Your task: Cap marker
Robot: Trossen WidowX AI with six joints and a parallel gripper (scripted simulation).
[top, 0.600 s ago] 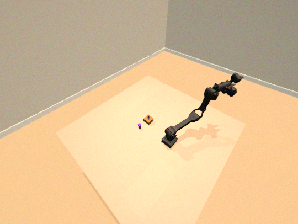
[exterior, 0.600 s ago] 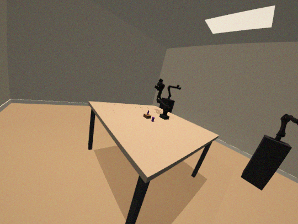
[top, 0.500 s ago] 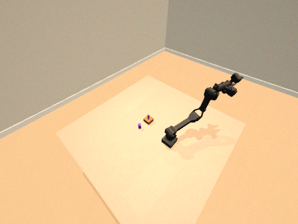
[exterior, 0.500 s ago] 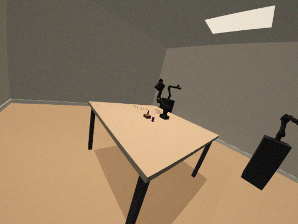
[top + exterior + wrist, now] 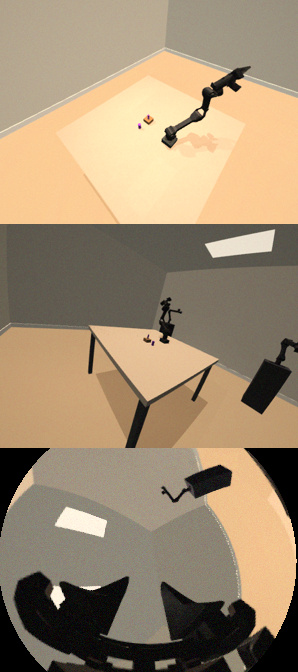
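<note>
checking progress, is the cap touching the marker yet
Apart. The top view shows the cap standing on the table beside the holder block, bare table between it and the marker.

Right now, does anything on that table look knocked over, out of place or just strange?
Nothing is toppled: the marker stands in its holder block and the cap stands beside it. The odd part is the gripper, open and empty, raised high and pointing away from both, toward the walls.
</note>
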